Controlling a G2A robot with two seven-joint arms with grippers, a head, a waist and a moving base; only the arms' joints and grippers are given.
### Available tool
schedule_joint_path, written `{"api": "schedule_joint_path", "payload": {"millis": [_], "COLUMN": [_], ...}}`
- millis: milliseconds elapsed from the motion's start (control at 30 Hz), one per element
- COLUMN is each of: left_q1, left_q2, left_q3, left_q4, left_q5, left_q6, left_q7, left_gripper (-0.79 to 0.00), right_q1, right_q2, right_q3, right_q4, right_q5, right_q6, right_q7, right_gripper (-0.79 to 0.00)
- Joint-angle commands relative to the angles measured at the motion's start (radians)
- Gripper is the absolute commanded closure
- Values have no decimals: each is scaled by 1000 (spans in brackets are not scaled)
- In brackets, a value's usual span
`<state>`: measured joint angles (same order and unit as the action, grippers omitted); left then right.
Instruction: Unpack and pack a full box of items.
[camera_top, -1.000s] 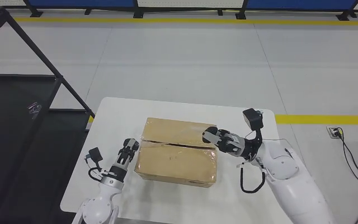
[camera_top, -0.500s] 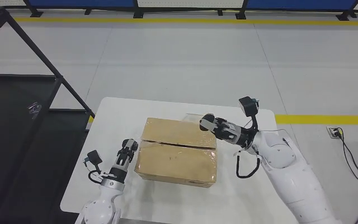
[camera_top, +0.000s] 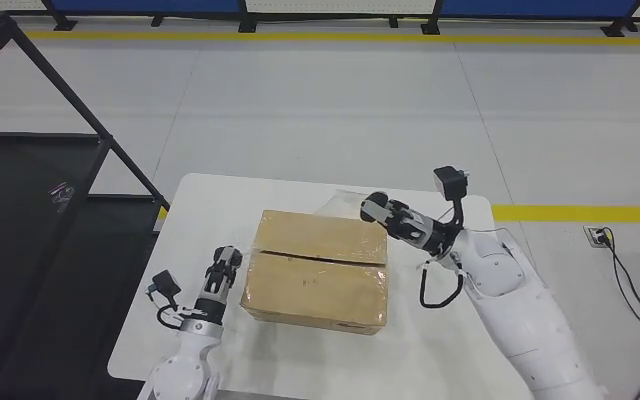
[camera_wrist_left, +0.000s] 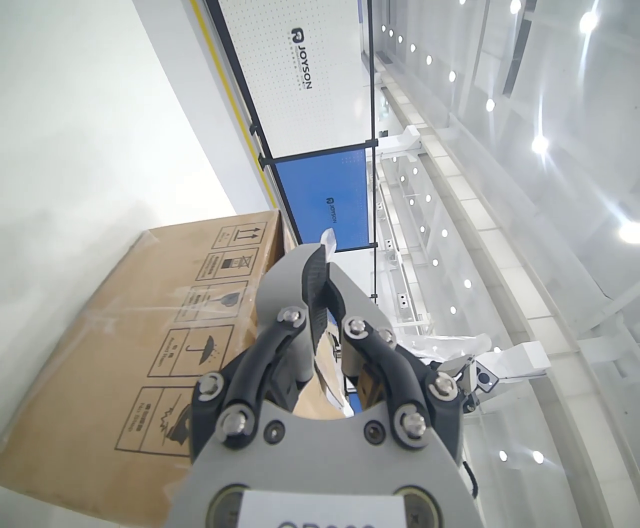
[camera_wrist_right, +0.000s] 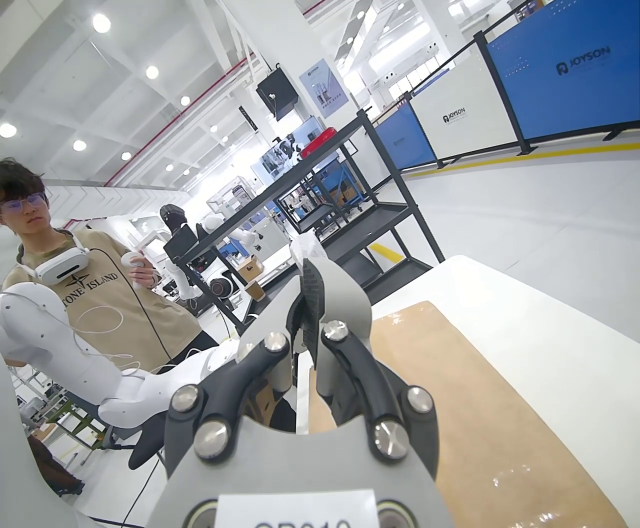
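On the table (camera_top: 205, 215), a box (camera_top: 315, 272)

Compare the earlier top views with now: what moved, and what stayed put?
The right claw, shut, moved away from the robot, from the middle of the box's right end to its far right corner. The left claw stayed by the box's left end, barely drawing back. The box stayed closed and in place.

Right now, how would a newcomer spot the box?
Start at the white rounded table in the top view's middle. On it lies a brown rectangular cardboard box. It is the table's one brown thing, closed on top, with glossy clear tape over its seam.
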<state>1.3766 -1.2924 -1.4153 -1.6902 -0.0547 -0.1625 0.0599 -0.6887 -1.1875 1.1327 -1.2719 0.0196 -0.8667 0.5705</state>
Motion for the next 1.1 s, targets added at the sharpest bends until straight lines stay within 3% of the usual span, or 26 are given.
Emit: {"api": "schedule_joint_path", "payload": {"millis": [0, 733, 767, 867, 900, 1067], "left_q1": [-8, -31, -30, -29, -29, -27], "left_q2": [-3, -17, -17, -19, -19, -21], "left_q3": [8, 33, 33, 31, 30, 27], "left_q4": [7, 54, 56, 58, 59, 58], "left_q5": [3, 36, 36, 36, 36, 37], "left_q6": [5, 24, 25, 26, 26, 30], "left_q7": [6, 2, 2, 2, 2, 1], "left_gripper": [0, 0, -28, -256, -292, -302], "right_q1": [7, -1, -2, -5, -6, -10], "right_q2": [-1, 9, 9, 11, 12, 14], "right_q3": [-5, -3, -2, 1, 2, 1], "right_q4": [12, 43, 41, 40, 40, 41], "right_q5": [1, 27, 28, 29, 30, 40], "right_q6": [3, -17, -17, -18, -19, -20], "right_q7": [1, 58, 60, 64, 65, 72], "right_gripper": [0, 0, 0, 0, 0, 0]}}
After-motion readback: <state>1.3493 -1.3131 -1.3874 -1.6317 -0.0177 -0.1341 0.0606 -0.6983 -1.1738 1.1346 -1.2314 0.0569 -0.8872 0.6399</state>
